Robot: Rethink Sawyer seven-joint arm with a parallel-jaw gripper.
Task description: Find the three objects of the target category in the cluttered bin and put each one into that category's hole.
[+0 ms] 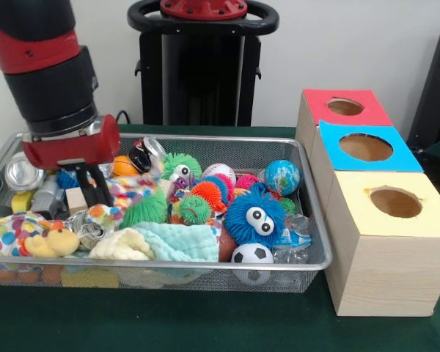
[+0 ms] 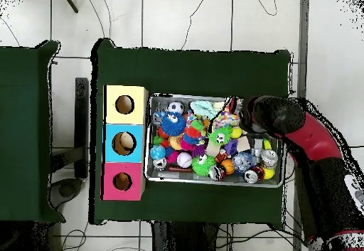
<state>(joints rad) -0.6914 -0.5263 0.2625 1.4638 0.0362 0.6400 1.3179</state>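
Note:
The silver wire mesh bin (image 1: pixel 319 220) is full of toys; it also shows in the overhead view (image 2: pixel 151 138). My gripper (image 1: pixel 95 202) is just above the bin's left part, closed, with its black fingers over the toys. A crushed silver can (image 1: pixel 88 231) lies just in front of the fingertips. A second can (image 1: pixel 22 172) shows its shiny round end at the far left corner. A black and red can (image 1: pixel 143 154) lies by the back wall. The red-topped box's round hole (image 1: pixel 345 107) is at the right rear, and shows in the overhead view (image 2: pixel 122 181).
Blue-topped (image 1: pixel 365 147) and yellow-topped (image 1: pixel 394 202) boxes stand in front of the red one. A wooden cube (image 1: pixel 75 199) sits beside the fingers. A blue furry ball with eyes (image 1: pixel 255 216), a soccer ball (image 1: pixel 251 255) and a pale cloth (image 1: pixel 177 242) fill the bin's front. In the overhead view the arm (image 2: pixel 298 131) covers the gripper.

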